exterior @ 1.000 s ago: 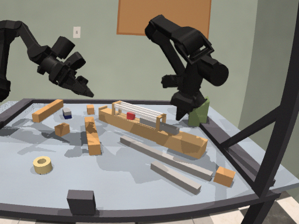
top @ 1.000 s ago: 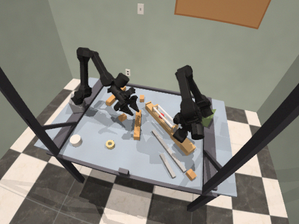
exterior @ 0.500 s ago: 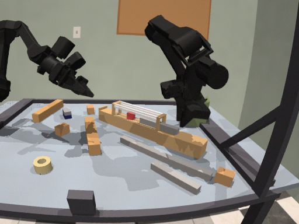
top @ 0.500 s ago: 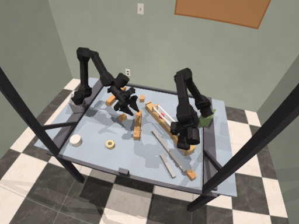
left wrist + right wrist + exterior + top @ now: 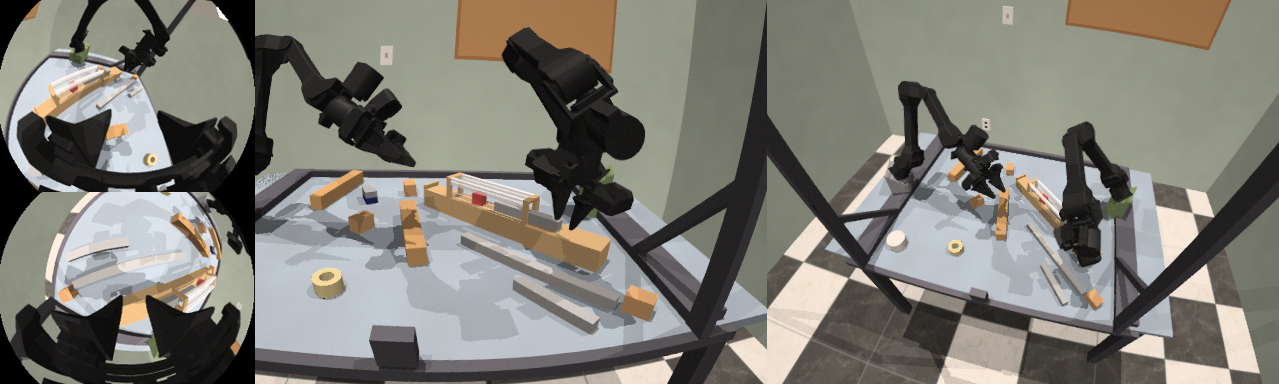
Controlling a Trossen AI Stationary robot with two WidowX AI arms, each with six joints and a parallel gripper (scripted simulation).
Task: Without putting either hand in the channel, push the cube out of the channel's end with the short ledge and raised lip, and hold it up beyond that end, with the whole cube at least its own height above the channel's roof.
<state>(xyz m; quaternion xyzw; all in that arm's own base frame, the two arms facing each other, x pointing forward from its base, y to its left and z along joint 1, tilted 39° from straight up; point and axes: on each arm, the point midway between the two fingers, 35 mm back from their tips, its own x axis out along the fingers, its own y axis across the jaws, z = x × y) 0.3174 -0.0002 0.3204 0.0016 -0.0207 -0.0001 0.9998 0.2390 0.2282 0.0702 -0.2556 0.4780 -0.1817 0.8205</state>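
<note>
By the right pincer [image 5: 566, 223] [image 5: 134, 298], partly open with nothing seen held, a grey bar [image 5: 545, 220] is seated partly in the channel [image 5: 490, 220] [image 5: 150, 295]. Farther off, the red cube [image 5: 479, 198] [image 5: 200, 282] is enclosed under the white-barred roof [image 5: 495, 190] [image 5: 198, 295]. Beyond the channel's raised lip [image 5: 431, 184], the left pincer [image 5: 998, 192] [image 5: 135, 113] is held wide open, above the tabletop [image 5: 932, 240] [image 5: 455, 300], over an orange block [image 5: 1002, 215] [image 5: 413, 232] [image 5: 117, 131].
</note>
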